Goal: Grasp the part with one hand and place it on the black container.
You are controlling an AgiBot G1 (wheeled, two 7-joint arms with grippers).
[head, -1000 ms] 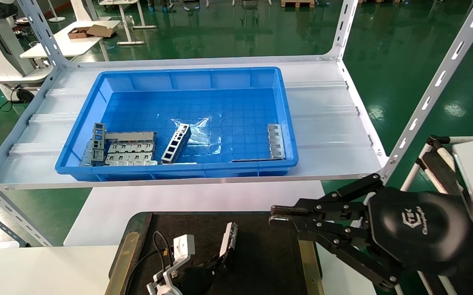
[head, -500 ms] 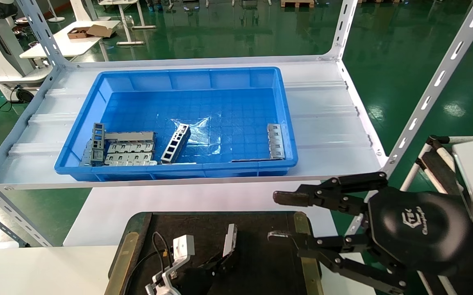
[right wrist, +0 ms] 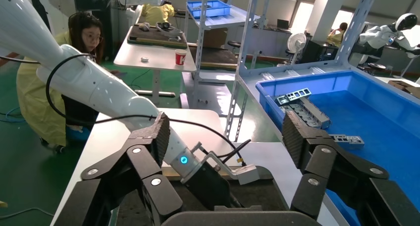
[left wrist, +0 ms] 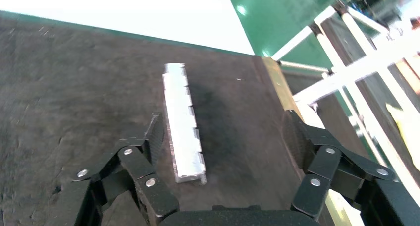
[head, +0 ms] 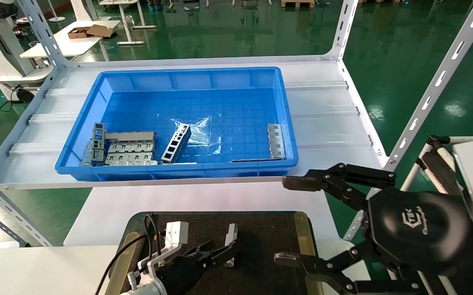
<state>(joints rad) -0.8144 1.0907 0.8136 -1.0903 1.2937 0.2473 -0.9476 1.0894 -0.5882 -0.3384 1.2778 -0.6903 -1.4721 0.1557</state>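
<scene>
Left gripper (left wrist: 225,137) sits low over the black container (head: 261,233), jaws spread wide, one finger just beside the part (left wrist: 182,121), which lies flat on the felt with nothing clamping it. Right gripper (head: 298,221) hovers at the container's right edge, jaws wide apart and empty.

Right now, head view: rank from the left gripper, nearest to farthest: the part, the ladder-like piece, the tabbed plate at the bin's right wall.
1. The part: on the black container, between the open fingers of the left gripper.
2. Ladder-like piece: blue bin's middle.
3. Tabbed plate: bin's right wall, slightly farther.
</scene>
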